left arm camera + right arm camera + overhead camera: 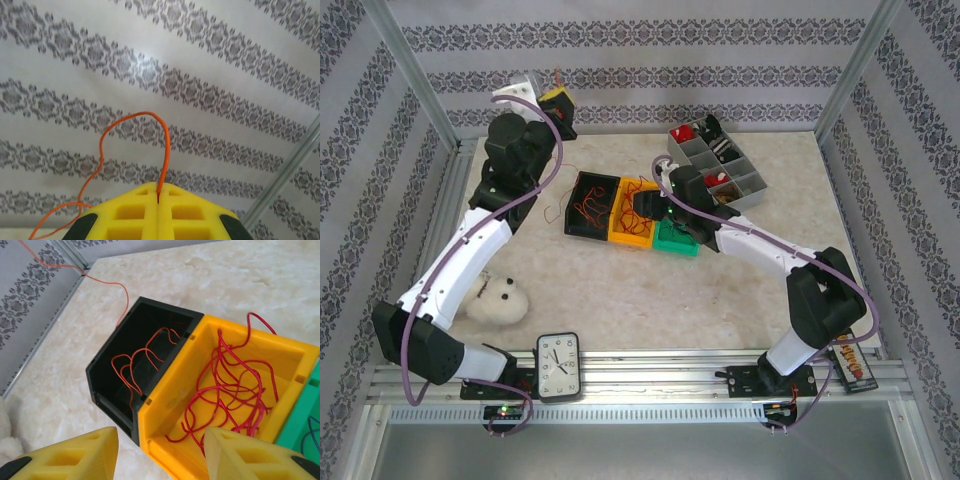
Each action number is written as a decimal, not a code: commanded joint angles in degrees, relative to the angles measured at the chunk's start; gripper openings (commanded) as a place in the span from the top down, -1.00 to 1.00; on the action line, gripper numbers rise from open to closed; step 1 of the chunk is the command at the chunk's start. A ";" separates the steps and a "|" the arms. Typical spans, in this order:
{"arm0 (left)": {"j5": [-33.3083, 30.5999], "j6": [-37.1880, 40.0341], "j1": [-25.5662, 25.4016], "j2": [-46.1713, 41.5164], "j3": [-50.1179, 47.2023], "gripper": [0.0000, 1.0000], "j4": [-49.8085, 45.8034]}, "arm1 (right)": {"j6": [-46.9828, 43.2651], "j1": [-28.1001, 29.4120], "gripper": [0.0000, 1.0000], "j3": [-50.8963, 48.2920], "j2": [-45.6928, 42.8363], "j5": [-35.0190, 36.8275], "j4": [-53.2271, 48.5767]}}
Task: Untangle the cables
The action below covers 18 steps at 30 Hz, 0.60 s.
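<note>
My left gripper (558, 100) is raised high at the back left, near the wall. Its yellow jaws are pressed together on one thin orange cable (166, 150) where the left gripper (158, 194) pinches it; the cable arcs up and trails down to the left. That orange cable (107, 284) hangs down outside the black bin (112, 347), on its left, and inside the bin more orange loops (142, 360) lie. A clump of red cables (235, 385) sits in the yellow bin (175, 390). My right gripper (161, 440) hovers open over the yellow bin's near corner, holding nothing.
Black bin (592, 205), yellow bin (632, 218) and green bin (677, 240) stand side by side mid-table. A grey compartment tray (752, 190) is at the back right. A white plush toy (498, 300) and a clock (558, 367) lie at the front left.
</note>
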 commanded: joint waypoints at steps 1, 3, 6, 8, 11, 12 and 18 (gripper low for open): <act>3.85 -4.33 -0.53 0.28 -2.88 1.00 1.40 | 0.72 -0.79 0.00 -1.09 -2.31 1.30 1.51; 3.94 -7.03 -0.49 0.65 -6.12 1.00 0.05 | 0.73 -0.98 0.00 -1.34 -2.36 1.35 1.29; 3.31 -11.85 -0.58 1.05 -12.14 1.00 -0.31 | 0.70 -1.26 0.00 -1.92 -2.70 1.69 1.30; 4.47 -15.02 -0.71 1.68 -15.20 1.00 -0.68 | 0.77 -1.20 0.00 -2.34 -2.97 1.96 1.30; 7.37 -17.18 -1.77 3.44 -18.55 1.00 -1.06 | 1.03 -1.21 0.00 -2.72 -3.21 1.92 1.36; 7.95 -17.64 -2.12 4.24 -19.28 1.00 -1.33 | 1.06 -1.21 0.00 -2.83 -3.24 1.87 1.47; 5.14 -16.21 -3.74 4.83 -19.78 1.00 -3.93 | 1.20 -1.12 0.00 -2.87 -3.46 1.61 1.31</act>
